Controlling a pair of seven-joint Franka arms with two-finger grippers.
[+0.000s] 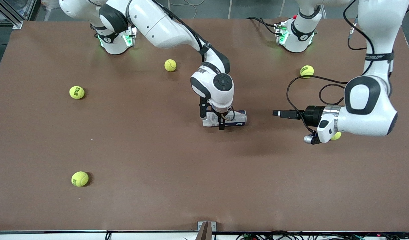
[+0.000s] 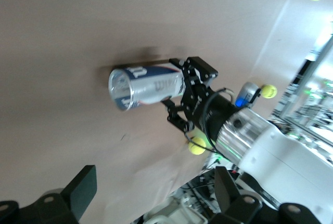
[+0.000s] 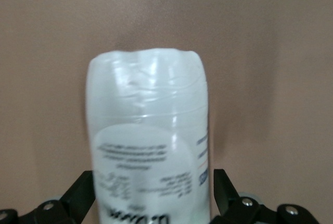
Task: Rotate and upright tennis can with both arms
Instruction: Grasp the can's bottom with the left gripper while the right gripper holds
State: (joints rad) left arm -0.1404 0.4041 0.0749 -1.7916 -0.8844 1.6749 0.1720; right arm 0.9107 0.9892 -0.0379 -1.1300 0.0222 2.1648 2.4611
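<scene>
The tennis can (image 1: pixel 238 118) lies on its side on the brown table (image 1: pixel 141 150), near the middle. My right gripper (image 1: pixel 211 120) reaches down over it, open, with one finger on each side of the can and a thin gap showing on one side. In the right wrist view the can (image 3: pixel 148 109) fills the space between the fingers (image 3: pixel 222 187). My left gripper (image 1: pixel 276 113) hangs at a slant over the table toward the left arm's end, pointing at the can's end, open and empty. The left wrist view shows the can (image 2: pixel 145 86) with the right gripper (image 2: pixel 190 94) around it.
Yellow tennis balls lie scattered on the table: one (image 1: pixel 170 65) near the right arm's base, two (image 1: pixel 76 92) (image 1: pixel 79 178) toward the right arm's end, one (image 1: pixel 306 71) near the left arm's base, one (image 1: pixel 337 135) partly hidden under the left wrist.
</scene>
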